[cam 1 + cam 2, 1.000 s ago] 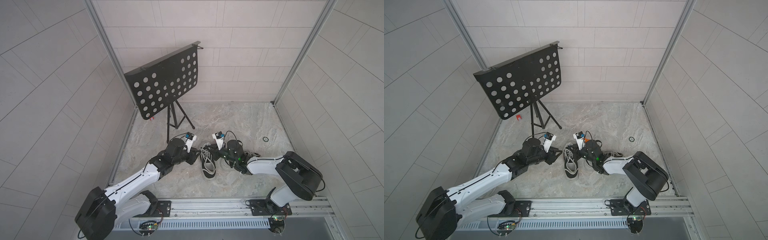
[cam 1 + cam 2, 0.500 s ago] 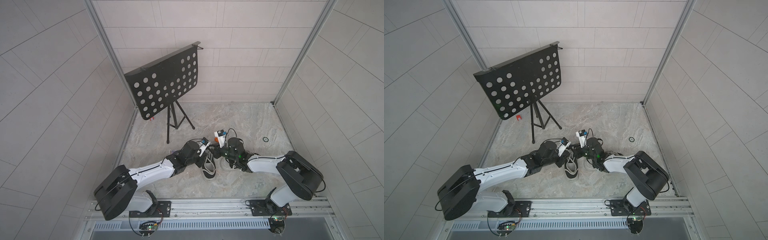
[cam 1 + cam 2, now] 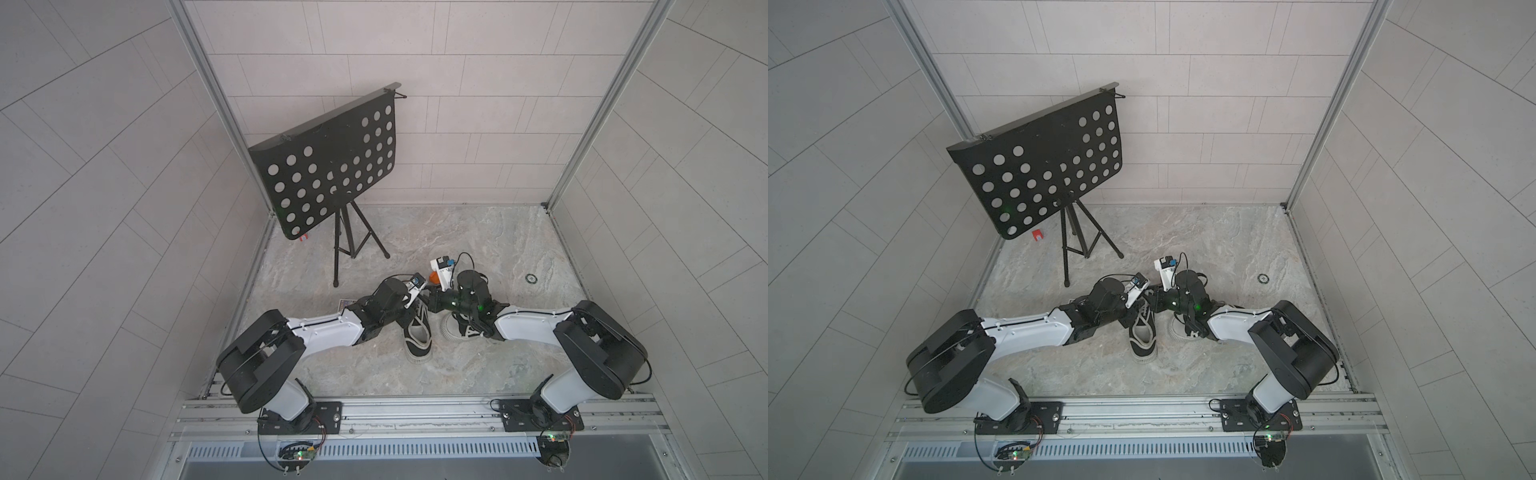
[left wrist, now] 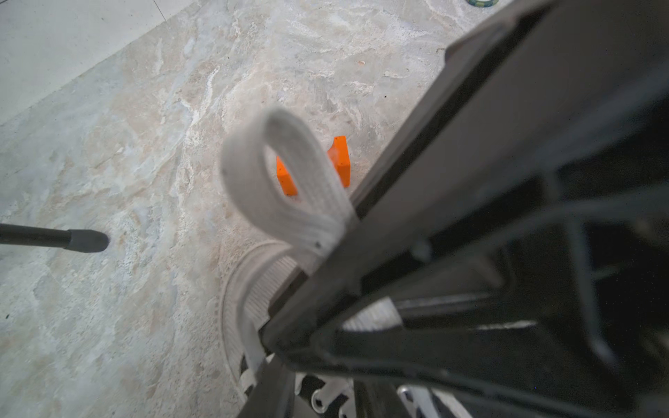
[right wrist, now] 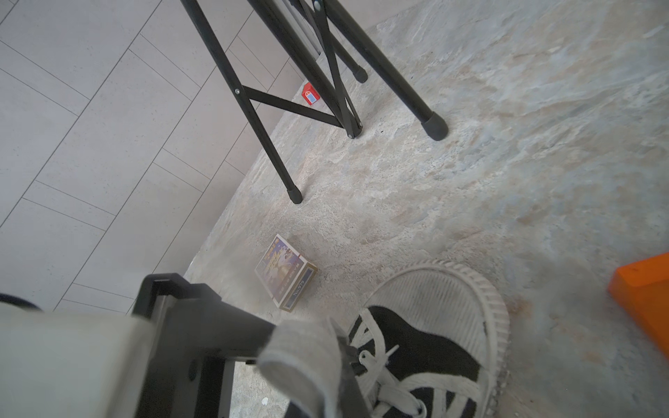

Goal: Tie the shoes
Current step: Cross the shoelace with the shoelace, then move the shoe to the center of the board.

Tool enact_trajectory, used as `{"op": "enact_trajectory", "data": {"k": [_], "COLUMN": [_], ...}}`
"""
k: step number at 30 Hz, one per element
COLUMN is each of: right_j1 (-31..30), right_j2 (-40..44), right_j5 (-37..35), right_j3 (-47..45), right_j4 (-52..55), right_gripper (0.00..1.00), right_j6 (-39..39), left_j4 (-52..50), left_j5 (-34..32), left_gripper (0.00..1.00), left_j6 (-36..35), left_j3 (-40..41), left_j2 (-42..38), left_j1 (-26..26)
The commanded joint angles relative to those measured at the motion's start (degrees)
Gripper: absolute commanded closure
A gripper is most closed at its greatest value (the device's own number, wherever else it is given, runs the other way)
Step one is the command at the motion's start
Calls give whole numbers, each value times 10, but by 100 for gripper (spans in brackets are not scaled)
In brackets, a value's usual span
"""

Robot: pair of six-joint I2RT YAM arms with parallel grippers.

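**Shoes.** Two shoes are found near the centre of the tabletop (image 3: pixel 457 232). One shoe (image 3: pixel 417 338) is laid between the arms with its toe at 12 o'clock. The other shoe (image 3: pixel 459 331), at its 3 o'clock, is partly covered by the right arm.

**Pincers.** Both pincers are found close together over the first shoe's lacing.
- The right pincer (image 3: pixel 432 302) is seen clenched on a folded lace (image 5: pixel 300 362), which is draped over its tip.
- The left pincer (image 3: pixel 419 299) is placed beside it. In the left wrist view a lace loop (image 4: pixel 286 181) is seen standing up from behind a blurred black bar (image 4: pixel 452 163). Whether the left pincer is clamped on the loop cannot be told.

**Other items, placed from the first shoe.**
- An orange block (image 3: pixel 433 277) is noted at 12 o'clock.
- A card box (image 5: pixel 286 291) is noted at 9 o'clock.
- A music stand (image 3: pixel 332 166) is noted at 10 o'clock.
- A ring (image 3: pixel 531 278) is noted at 2 o'clock.
- A red box (image 3: pixel 1038 236) is noted below the stand's desk.
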State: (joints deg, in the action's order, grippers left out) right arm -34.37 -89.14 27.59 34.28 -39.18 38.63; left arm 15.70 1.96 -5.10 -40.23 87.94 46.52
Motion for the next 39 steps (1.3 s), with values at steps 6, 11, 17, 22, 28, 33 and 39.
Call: {"op": "enact_trajectory", "data": {"k": [6,11,17,22,28,33,39], "right_j1": [7,21,54,86,115,116,116], "right_j2": [-8,-1,36,92,137,154,146], "right_j5": [13,38,107,140,140,122,102], "right_j3": [12,12,11,-11,-51,-55,-39], "right_j4": [19,60,129,186,213,281,350], "right_gripper": [90,84,64,45,32,32,35], "right_j6": [1,-38,-109,-166,-199,-239,-277], "left_j4": [4,-19,-114,-193,-245,-249,-255], "left_j5": [6,11,53,104,141,170,180], "left_gripper": [89,100,100,99,99,99,99], "left_j6": [-1,57,135,202,238,253,263], "left_j3": [-16,8,21,23,26,38,43], "left_j2": [7,-54,-129,-173,-204,-220,-211], "left_j1": [4,2,-10,-43,-87,-108,-127]}}
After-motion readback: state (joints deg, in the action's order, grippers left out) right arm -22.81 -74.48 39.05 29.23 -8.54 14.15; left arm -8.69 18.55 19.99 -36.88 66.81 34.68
